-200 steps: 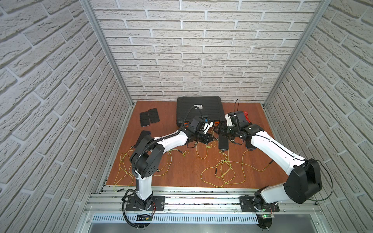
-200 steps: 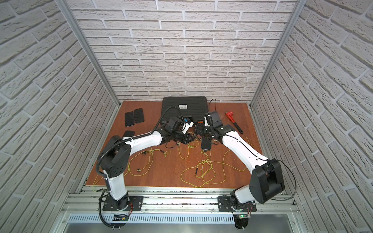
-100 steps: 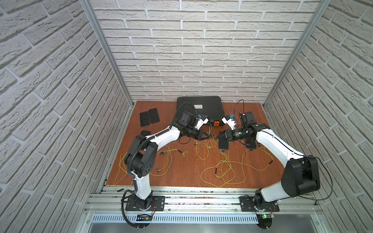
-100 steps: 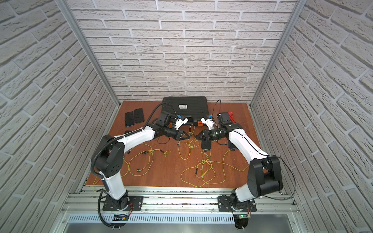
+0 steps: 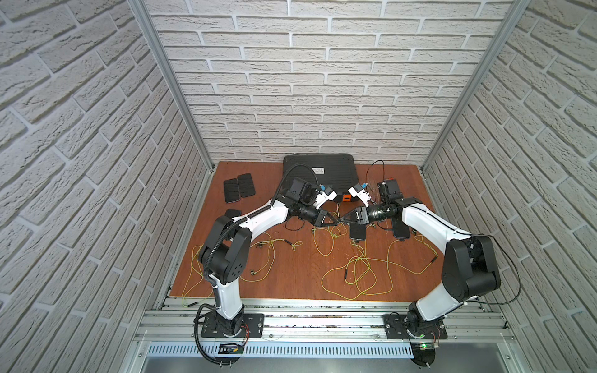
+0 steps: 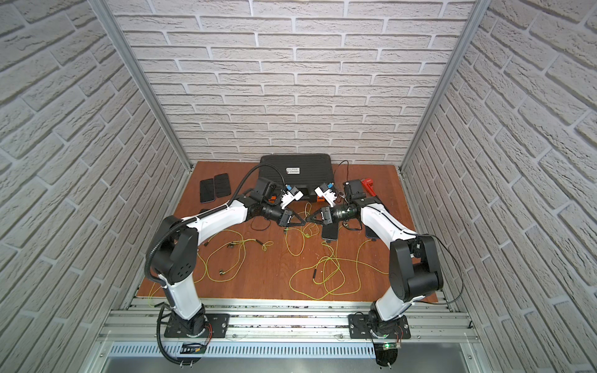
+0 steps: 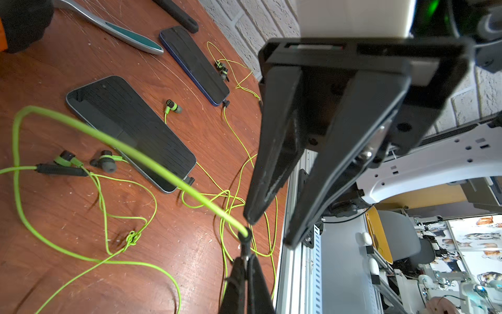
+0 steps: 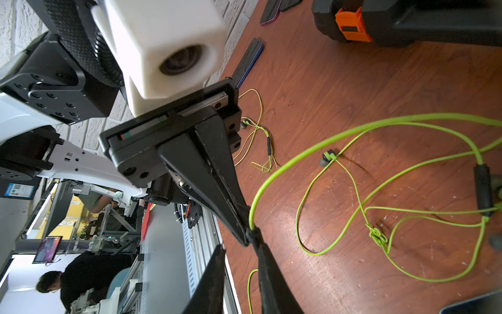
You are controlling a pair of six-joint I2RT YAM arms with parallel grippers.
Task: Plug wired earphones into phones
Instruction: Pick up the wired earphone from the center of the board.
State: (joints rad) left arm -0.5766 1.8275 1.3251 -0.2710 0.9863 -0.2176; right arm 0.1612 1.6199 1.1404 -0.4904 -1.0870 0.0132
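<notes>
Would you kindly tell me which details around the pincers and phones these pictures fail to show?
- Plug: its tip, covered by the left pincer, both wrist views.
- Rightmost phone: top views, half under the right arm.
- Corner phone: right wrist view, cut off by the edge.

Orange-latched black case (image 5: 336, 174) at the back of the wooden table (image 5: 290, 274), a red item (image 6: 368, 186) near it

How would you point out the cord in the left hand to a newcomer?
In front of the black case at the back wall, the left hand and right hand meet tip to tip over the table. The left pinches the plug end of one yellow-green cord; unlike the other cords lying flat in loops, it arcs upward.
</notes>
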